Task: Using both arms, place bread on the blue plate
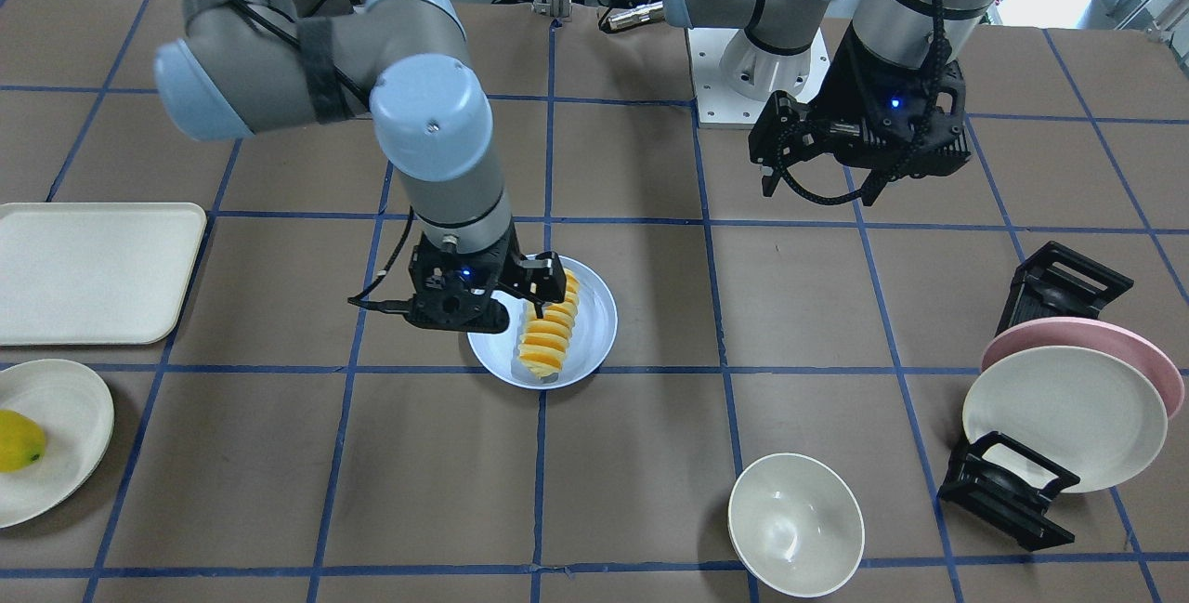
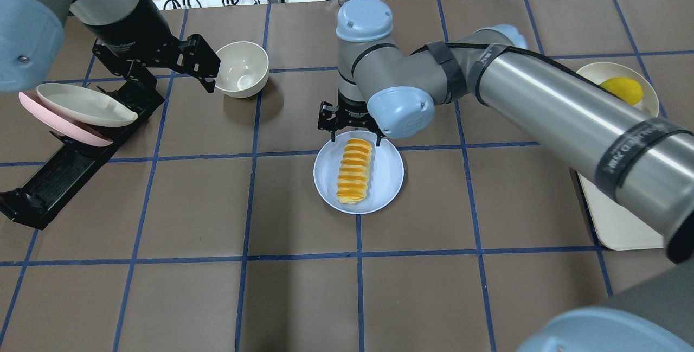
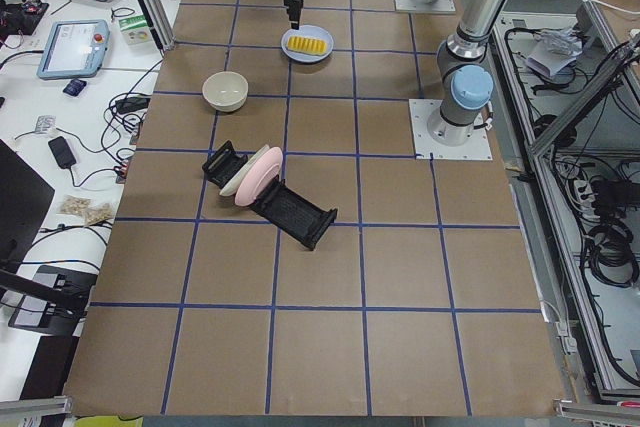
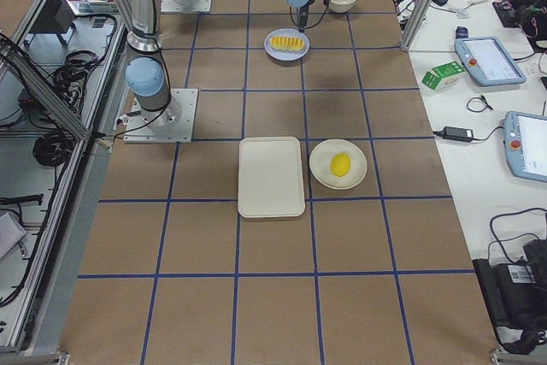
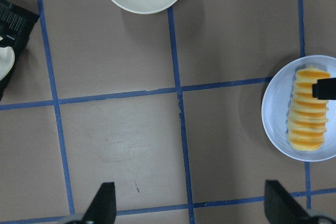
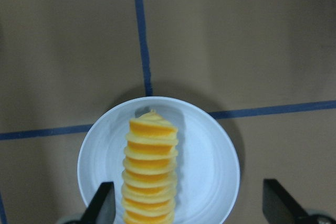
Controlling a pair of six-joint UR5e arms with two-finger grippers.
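Observation:
The bread (image 2: 355,170) lies lengthwise on the blue plate (image 2: 387,178) near the table's middle; it also shows in the front view (image 1: 548,329) and the right wrist view (image 6: 151,171). My right gripper (image 2: 355,139) is open and empty, hovering over the loaf's far end, with its fingers (image 6: 105,205) wide on either side. My left gripper (image 2: 165,78) is open and empty, held high between the dish rack and the bowl, well away from the plate (image 5: 275,103).
A cream bowl (image 2: 242,68) stands left of the plate. A black dish rack (image 2: 65,167) holds a pink plate and a cream plate (image 2: 81,103) at the far left. A cream tray (image 1: 93,273) and a cream plate with a yellow lemon (image 2: 622,90) lie on the right side.

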